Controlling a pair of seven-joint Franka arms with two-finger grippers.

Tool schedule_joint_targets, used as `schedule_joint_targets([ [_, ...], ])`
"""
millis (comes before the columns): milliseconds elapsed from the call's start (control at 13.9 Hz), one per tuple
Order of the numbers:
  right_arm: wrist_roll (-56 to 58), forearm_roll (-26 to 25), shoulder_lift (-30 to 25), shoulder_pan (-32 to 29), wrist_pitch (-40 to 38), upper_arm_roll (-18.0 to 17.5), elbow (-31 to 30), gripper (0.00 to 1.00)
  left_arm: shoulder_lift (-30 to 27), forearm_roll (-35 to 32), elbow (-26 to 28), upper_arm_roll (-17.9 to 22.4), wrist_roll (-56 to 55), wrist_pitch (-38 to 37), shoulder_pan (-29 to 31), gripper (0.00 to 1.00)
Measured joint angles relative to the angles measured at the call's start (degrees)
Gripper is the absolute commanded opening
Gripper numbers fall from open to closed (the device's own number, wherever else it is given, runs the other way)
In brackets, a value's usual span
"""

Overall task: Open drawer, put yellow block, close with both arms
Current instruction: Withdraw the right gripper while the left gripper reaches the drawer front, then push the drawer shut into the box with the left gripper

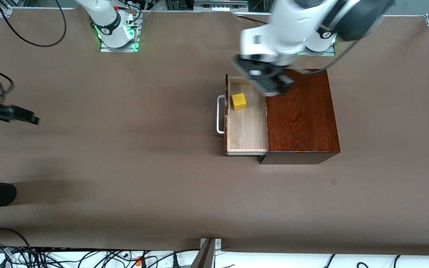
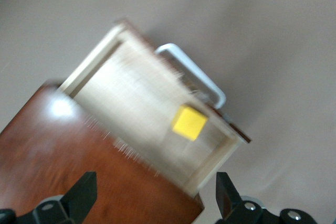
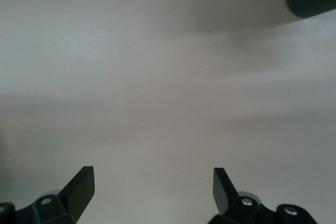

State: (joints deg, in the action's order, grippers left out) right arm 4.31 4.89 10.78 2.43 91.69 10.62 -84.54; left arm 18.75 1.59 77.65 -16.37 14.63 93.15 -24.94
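1. Hanging over the seam where the drawer (image 1: 247,119) met the wooden box (image 1: 302,115), the left gripper (image 1: 270,83) had its fingers spread and pinched nothing; in its wrist view both fingertips (image 2: 84,187) stood wide apart with only the box top and tray between them.
2. The yellow block (image 1: 238,101) lay inside the pulled-out drawer, below the left gripper and off toward the handle, resting on the pale tray floor close to the front panel. So the placing step looked done, and closing seemed to be what remained.
3. The white bar handle (image 1: 220,114) and the dark front panel sat on the side of the tray away from the box, past the block as seen from the left gripper. The handle's long axis ran parallel to the box's open face, so a push along the tray's sliding direction, toward the box, would probably shut it.
4. The right gripper (image 1: 26,117) was well apart from the drawer, over bare table (image 1: 125,167) toward the right arm's end. Its fingers were spread and empty, and its wrist view showed table surface and the end of a dark cylinder in the top right corner.
5. Of the 2, the left gripper was much nearer the drawer front; the right arm would likely need a long reach to share the push.
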Motion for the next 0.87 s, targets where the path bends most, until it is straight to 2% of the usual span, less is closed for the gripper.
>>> schedule_joint_targets([
  [216, 0.9, -2.4, -8.9, -5.9, -1.0, -8.2, -8.0, 1.0, 6.5, 0.0, -1.7, -0.1, 11.3, 5.9, -7.0, 1.0],
  [361, 0.4, -2.5, -12.5, -6.5, -2.1, -11.7, -11.8, 1.0, 9.8, -1.4, -1.8, 0.0, 18.6, 8.1, -9.7, 1.0],
  [649, 0.3, -2.5, -13.2, -6.4, -2.0, -12.7, -13.2, 1.0, 16.1, -11.6, -2.0, 0.0, 22.3, 10.3, -13.7, 1.0],
  [865, 0.5, -2.5, -12.7, -6.4, -1.6, -11.9, -13.2, 1.0, 18.9, -13.2, -2.1, 0.6, 22.5, 12.1, -14.2, 1.0],
])
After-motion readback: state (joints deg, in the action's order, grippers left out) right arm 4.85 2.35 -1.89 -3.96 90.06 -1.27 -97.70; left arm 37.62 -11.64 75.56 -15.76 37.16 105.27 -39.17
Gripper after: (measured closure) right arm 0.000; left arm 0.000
